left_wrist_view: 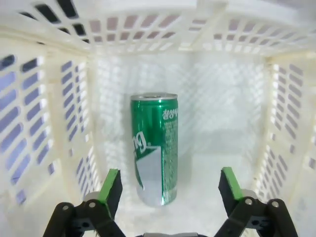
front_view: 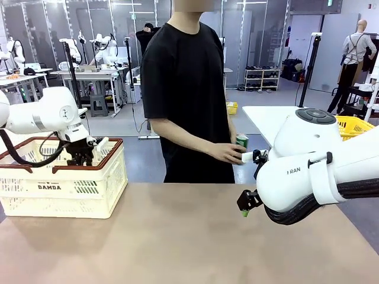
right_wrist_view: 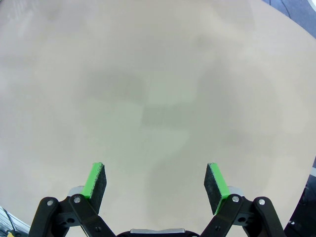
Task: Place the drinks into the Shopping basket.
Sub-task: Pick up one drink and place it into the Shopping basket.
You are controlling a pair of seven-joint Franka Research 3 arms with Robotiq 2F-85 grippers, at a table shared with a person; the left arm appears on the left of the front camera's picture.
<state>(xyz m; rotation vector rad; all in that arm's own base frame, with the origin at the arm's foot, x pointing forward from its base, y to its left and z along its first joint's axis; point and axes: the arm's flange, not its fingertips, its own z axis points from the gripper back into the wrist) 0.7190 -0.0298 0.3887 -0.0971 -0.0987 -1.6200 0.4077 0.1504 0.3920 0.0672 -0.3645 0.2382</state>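
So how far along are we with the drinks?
Done: one green can sits in the Shopping basket, free of the open left gripper. In hand: the person's hand holds a second can. Left: right gripper, open over the table, hasn't taken it.

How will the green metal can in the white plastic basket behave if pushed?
The slim green metal can seems to lie on its side, so it would probably roll. Its glossy wall looks slippery and may dent.

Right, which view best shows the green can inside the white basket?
Left wrist view: the green can lies whole beyond the open left gripper. In front view the basket wall hides it; right wrist view faces the table.
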